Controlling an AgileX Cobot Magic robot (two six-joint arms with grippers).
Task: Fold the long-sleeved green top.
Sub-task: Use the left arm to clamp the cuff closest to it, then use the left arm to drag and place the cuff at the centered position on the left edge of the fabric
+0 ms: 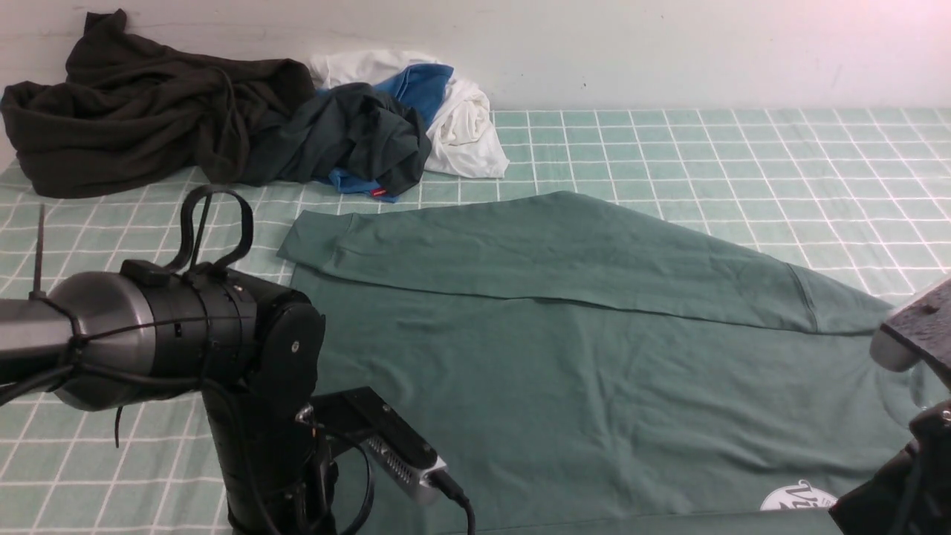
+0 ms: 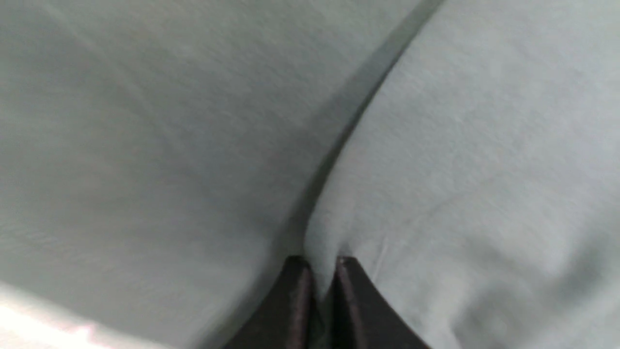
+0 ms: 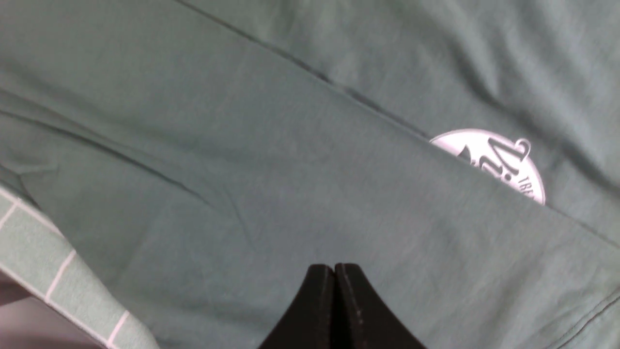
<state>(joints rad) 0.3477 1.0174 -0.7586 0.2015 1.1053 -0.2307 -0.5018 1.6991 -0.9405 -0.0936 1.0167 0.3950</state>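
Observation:
The green long-sleeved top [image 1: 557, 357] lies spread flat on the checked cloth. Its far sleeve [image 1: 565, 253] is folded across the body, with the cuff [image 1: 316, 238] at the left. The white oval logo [image 1: 799, 496] shows at the near right; in the right wrist view a folded layer of the top half covers the logo [image 3: 489, 155]. My left gripper [image 2: 319, 264] is shut on a pinched ridge of the top's fabric [image 2: 460, 145]. My right gripper [image 3: 334, 266] is shut and empty, well above the top [image 3: 242, 169]. My left gripper's fingers are out of sight in the front view.
A pile of clothes lies at the back left against the wall: a blackish-brown hooded garment [image 1: 141, 111], a very dark green-black garment [image 1: 349, 141], and blue [image 1: 420, 85] and white [image 1: 468, 126] pieces. The checked cloth [image 1: 743, 156] covers the table, and its edge [image 3: 29, 242] shows in the right wrist view.

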